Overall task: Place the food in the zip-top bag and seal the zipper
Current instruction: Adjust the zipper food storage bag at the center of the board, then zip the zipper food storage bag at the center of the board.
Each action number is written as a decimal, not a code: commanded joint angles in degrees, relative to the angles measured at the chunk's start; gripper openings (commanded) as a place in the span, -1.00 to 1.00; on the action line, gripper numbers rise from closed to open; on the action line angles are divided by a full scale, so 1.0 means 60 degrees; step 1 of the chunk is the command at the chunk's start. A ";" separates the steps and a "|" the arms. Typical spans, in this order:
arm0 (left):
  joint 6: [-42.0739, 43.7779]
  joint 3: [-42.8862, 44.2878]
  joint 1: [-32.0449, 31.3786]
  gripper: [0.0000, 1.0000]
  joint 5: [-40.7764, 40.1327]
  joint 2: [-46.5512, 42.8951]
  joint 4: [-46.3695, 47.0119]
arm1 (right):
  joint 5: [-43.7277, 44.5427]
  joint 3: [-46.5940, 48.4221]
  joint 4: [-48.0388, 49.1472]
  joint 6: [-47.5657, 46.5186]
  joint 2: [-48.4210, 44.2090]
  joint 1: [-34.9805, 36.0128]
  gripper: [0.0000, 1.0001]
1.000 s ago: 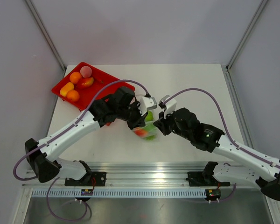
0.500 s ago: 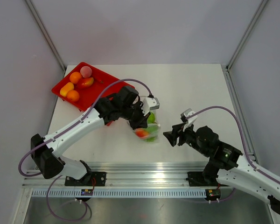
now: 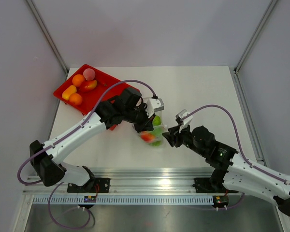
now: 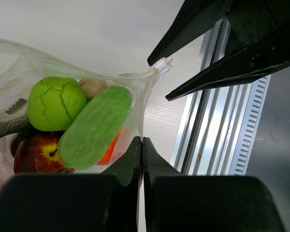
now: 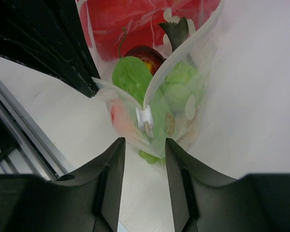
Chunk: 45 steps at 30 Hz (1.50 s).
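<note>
The bag [image 3: 152, 135] stands in the middle of the bench [image 3: 203, 92], with food [image 4: 55, 104] inside. Our left fingers [image 4: 128, 174] are clamped on its edge. Our right fingers [image 5: 111, 174] are apart, just before the white slider [image 5: 146, 121]. If they miss it, the thin bag may tip and stay unsealed.

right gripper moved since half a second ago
Yes. The right gripper shifted left, away from the near rail, toward the zip-top bag.

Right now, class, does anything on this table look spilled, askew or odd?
Nothing has spilled. The zip-top bag gapes open at the mouth, its white slider parked at one end, and several food pieces sit outside it on the red tray.
</note>
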 commanded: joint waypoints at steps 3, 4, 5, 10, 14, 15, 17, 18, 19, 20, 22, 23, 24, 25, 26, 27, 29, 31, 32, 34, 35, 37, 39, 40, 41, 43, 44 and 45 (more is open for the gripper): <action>-0.0135 0.0213 0.0019 -1.00 0.0436 -0.0236 0.0506 | -0.0169 0.0014 0.1658 0.0216 0.0244 -0.0052 -0.21; -0.0135 0.0198 0.0019 -1.00 0.0436 -0.0222 0.0506 | -0.0169 -0.0059 0.1761 0.0275 0.0245 -0.0052 -0.24; -0.0149 0.0198 0.0034 -1.00 0.0465 -0.0221 0.0506 | -0.0184 -0.0104 0.1950 0.0334 0.0259 -0.0052 -0.28; -0.0193 0.0125 0.0034 -1.00 0.0510 -0.0236 0.0521 | -0.0067 -0.0265 0.2157 0.0495 0.0303 -0.0052 -0.58; -0.0339 0.0125 0.0034 -1.00 0.0466 -0.0338 0.0579 | 0.0225 -0.0353 0.2187 0.0598 0.0201 -0.0037 -0.94; -0.0354 0.0110 0.0034 -1.00 0.0451 -0.0382 0.0652 | 0.0270 -0.0382 0.2172 0.0598 0.0128 -0.0052 -0.97; -0.0383 0.0125 0.0034 -1.00 0.0392 -0.0426 0.0682 | 0.0357 -0.0411 0.2172 0.0526 0.0055 -0.0052 -1.00; -0.0398 0.0226 0.0034 -0.98 0.0334 -0.0470 0.0638 | 0.0372 -0.0412 0.2158 0.0482 -0.0047 -0.0052 -1.00; -0.0384 0.0300 0.0034 -0.74 0.0232 -0.0456 0.0565 | 0.0373 -0.0426 0.2143 0.0409 -0.0092 -0.0052 -1.00; -0.0355 0.0373 0.0034 -0.07 -0.0030 -0.0485 0.0376 | 0.0358 -0.0426 0.2085 0.0248 -0.0150 -0.0037 -1.00; -0.0311 0.0578 0.0092 0.26 -0.0353 -0.0631 0.0243 | 0.0227 -0.0383 0.1968 0.0072 -0.0282 -0.0037 -1.00; -0.0310 0.0651 0.0136 0.48 -0.0529 -0.0690 0.0271 | 0.0183 -0.0353 0.1894 -0.0161 -0.0370 -0.0052 -1.00; -0.0223 0.0739 0.0223 0.53 -0.0415 -0.0777 0.0301 | 0.0081 -0.0324 0.1821 -0.0294 -0.0400 -0.0037 -1.00; -0.0078 0.0987 0.0413 0.55 0.0022 -0.0865 0.0388 | 0.0007 -0.0237 0.1646 -0.0426 -0.0400 -0.0052 -1.00; 0.0127 0.1163 0.0473 0.54 0.0113 -0.0866 0.0664 | -0.0023 -0.0178 0.1572 -0.0674 -0.0414 -0.0052 -1.00; 0.0274 0.1368 0.0473 0.53 0.0172 -0.0793 0.0783 | -0.0037 -0.0119 0.1528 -0.0836 -0.0415 -0.0037 -1.00; 0.1249 0.2202 0.0473 0.42 0.1091 -0.0384 0.0654 | -0.0037 -0.0046 0.1425 -0.1157 -0.0400 -0.0052 -1.00; 0.2088 0.2482 0.0473 0.36 0.1751 -0.0004 0.0579 | -0.0067 0.0101 0.1309 -0.1233 -0.0444 -0.0037 -1.00; 0.2875 0.2498 0.0473 0.30 0.2175 0.0042 0.0623 | -0.0081 0.0159 0.1264 -0.1233 -0.0502 -0.0052 -1.00; 0.3509 0.2352 0.0473 0.27 0.2717 0.0115 0.0725 | -0.0111 0.0233 0.1148 -0.1540 -0.0561 -0.0052 -1.00; 0.4194 0.2177 0.0473 0.25 0.2982 0.0145 0.0740 | -0.0140 0.0247 0.1118 -0.1555 -0.0605 -0.0052 -1.00; 0.4667 0.2030 0.0430 0.22 0.3422 0.0174 0.0813 | -0.0184 0.0262 0.1001 -0.1555 -0.0707 -0.0052 -1.00; 0.4845 0.1985 0.0284 0.20 0.3527 0.0276 0.0785 | -0.0286 0.0204 0.1000 -0.1541 -0.0751 -0.0037 -1.00; 0.5020 0.2014 0.0239 0.20 0.3570 0.0378 0.0639 | -0.0287 0.0189 0.1000 -0.1526 -0.0781 -0.0052 -1.00; 0.5109 0.2058 0.0181 0.20 0.3571 0.0597 0.0522 | -0.0316 0.0175 0.1015 -0.1526 -0.0810 -0.0052 -1.00; 0.5270 0.2321 0.0049 0.18 0.3629 0.0890 0.0171 | -0.0360 0.0145 0.1000 -0.1526 -0.0825 -0.0037 -1.00; 0.5314 0.2453 0.0019 0.18 0.3702 0.1037 0.0039 | -0.0389 0.0145 0.1000 -0.1497 -0.0825 -0.0052 -1.00; 0.5358 0.2715 -0.0039 0.15 0.3761 0.1343 -0.0093 | -0.0418 0.0131 0.1000 -0.1525 -0.0825 -0.0052 -1.00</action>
